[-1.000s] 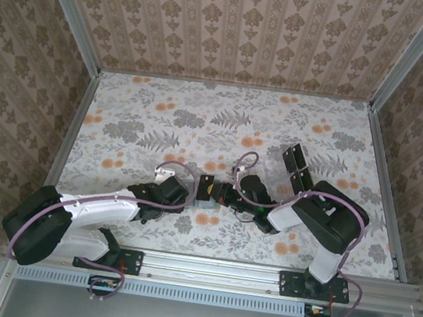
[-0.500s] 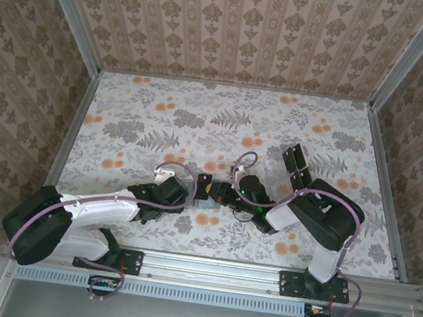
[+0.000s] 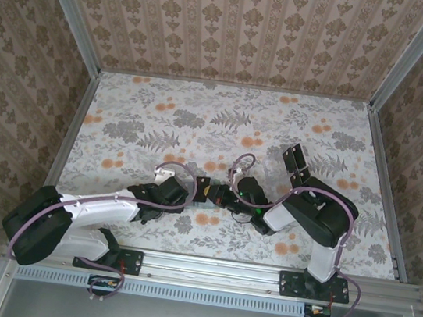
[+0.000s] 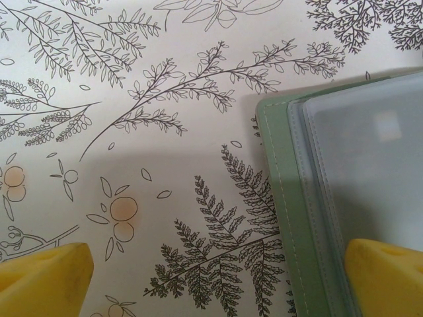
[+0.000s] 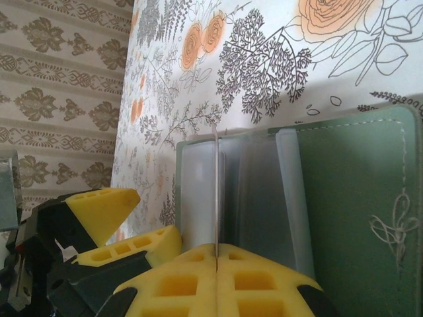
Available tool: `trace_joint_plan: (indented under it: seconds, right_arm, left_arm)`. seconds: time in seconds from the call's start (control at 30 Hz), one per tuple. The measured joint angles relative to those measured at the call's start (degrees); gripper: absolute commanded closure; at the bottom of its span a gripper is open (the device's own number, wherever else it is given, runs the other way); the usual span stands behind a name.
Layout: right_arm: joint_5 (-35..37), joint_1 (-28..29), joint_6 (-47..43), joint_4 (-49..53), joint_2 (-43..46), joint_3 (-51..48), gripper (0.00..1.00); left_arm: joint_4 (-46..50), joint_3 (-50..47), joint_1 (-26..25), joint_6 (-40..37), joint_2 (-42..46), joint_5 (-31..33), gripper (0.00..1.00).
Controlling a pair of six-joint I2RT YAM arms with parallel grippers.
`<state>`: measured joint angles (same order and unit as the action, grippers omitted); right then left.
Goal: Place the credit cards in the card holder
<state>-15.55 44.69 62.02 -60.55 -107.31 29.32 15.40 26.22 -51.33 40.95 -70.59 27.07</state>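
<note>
The thin credit card [image 5: 217,185], seen edge-on, is standing pinched in the right gripper's [image 5: 217,254] closed yellow fingers, just ahead of them and over the open, soft sage-green card holder [image 5: 350,198]. The left gripper [image 4: 215,277] is spreading wide, with one fingertip [image 4: 386,274] resting on the holder, which is lying on the floral-printed table [image 4: 165,66].

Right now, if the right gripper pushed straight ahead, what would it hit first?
Probably the card holder: the right gripper pinches a credit card edge-on, aimed at its open inside, though depth is unclear.

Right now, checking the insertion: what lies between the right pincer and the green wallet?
Right wrist view: a thin card, edge-on, clamped in the right pincer, standing at the clear pockets of the pale sage-green soft wallet.
</note>
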Motion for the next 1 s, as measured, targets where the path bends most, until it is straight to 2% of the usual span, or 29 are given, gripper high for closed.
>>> trace_joint_plan:
  seconds: [1.0]
  right_arm:
    - [-3.3,0.2,2.4,-3.0,-1.6,-1.8,1.00]
  left_arm:
    - [0.6,0.0,0.5,0.0,0.8,0.0,0.00]
